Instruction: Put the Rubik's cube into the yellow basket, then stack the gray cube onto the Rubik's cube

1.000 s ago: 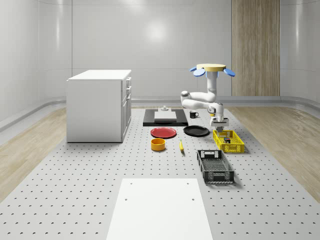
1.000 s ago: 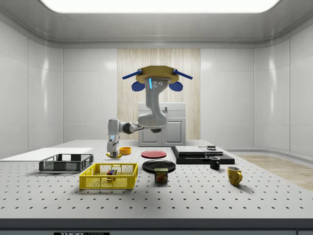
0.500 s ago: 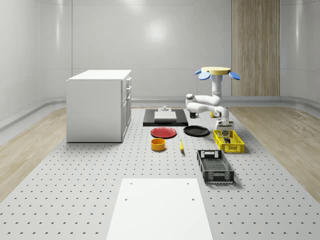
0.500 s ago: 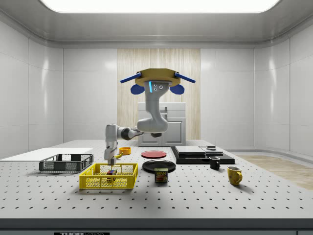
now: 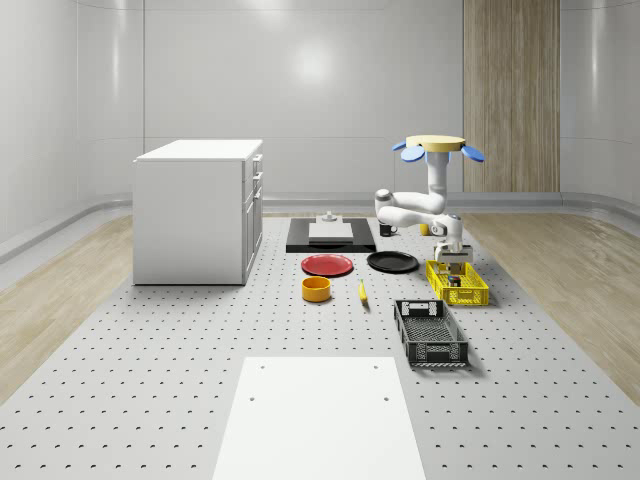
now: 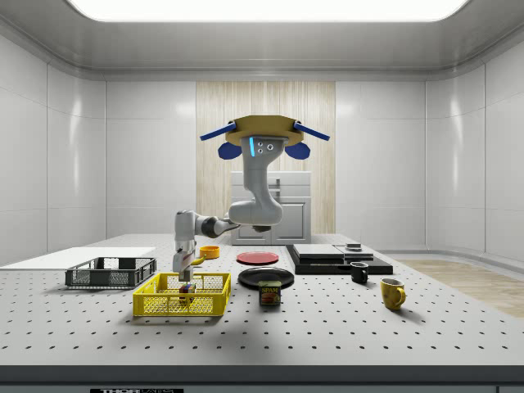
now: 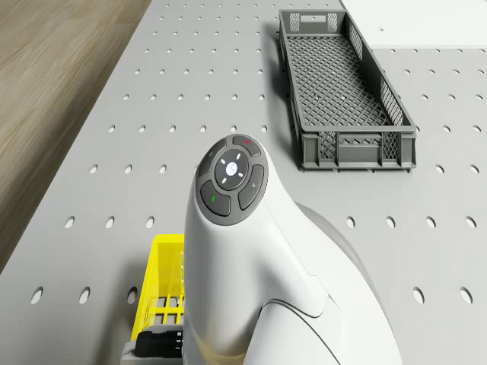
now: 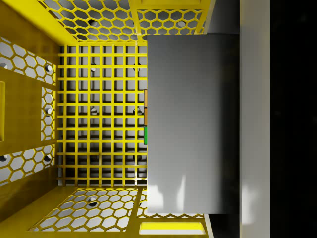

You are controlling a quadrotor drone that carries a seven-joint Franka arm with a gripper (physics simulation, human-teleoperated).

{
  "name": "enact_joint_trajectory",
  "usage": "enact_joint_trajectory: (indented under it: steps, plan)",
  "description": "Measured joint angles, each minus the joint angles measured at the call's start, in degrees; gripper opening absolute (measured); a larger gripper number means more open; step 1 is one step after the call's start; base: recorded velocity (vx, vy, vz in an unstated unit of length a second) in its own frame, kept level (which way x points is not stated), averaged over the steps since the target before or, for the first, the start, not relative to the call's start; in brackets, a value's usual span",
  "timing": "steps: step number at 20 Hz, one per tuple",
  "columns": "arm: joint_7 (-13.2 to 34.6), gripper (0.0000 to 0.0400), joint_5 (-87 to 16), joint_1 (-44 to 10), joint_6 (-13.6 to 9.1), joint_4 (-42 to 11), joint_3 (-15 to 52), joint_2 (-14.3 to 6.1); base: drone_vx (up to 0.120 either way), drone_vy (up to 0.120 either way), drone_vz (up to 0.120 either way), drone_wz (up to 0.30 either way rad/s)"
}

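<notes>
Your gripper [image 6: 182,280] hangs inside the mouth of the yellow basket [image 6: 157,304], at lower left of centre in the side view, with the arm [image 6: 209,223] reaching down to it from the drone [image 6: 264,133]. It is pinching the gray cube [image 8: 193,124]: in the wrist view that flat gray block sits directly along the gripper, covering the right half of the basket's mesh floor.

Look at the left edge of the gray cube in the wrist view and you will find thin orange and green slivers of the Rubik's cube [image 8: 145,124] peeking out beneath it. In the side view the Rubik's cube [image 6: 187,290] rests on the basket floor just under the gripper; whether the gray cube touches it cannot be told.

The drone hovers above the bench [image 5: 150,400], high in the centre of the side view. In the whole-scene view the drone [image 5: 437,146] sits right of centre, behind the yellow basket [image 5: 457,283]. The dark gray crate [image 7: 342,87] fills the upper right of the drone view, and the arm's wrist housing [image 7: 251,251] covers the lower centre there, with a corner of the yellow basket [image 7: 163,293] at its lower left.
</notes>
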Motion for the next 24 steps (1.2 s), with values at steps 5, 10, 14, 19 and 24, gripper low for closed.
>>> enact_joint_trajectory:
  steps: [5,10,14,19,24]
  plan:
    - [-0.3,0.025,-1.1,0.1,0.7,0.3,-1.2,-0.2,0.0,0.0,0.0,0.0]
    - [-0.8,0.025,-1.8,0.5,1.1,0.5,-2.1,-0.4,0.0,0.0,0.0,0.0]
    - [-0.9,0.0283,-2.3,0.5,1.4,0.6,-2.6,-0.5,0.0,0.0,0.0,0.0]
    - [-1.0,0.0367,-2.0,0.6,1.3,0.5,-2.2,-0.5,0.0,0.0,0.0,0.0]
    - [-1.0,0.039,0.7,1.0,0.3,-0.1,0.6,-0.5,0.0,0.0,0.0,0.0]
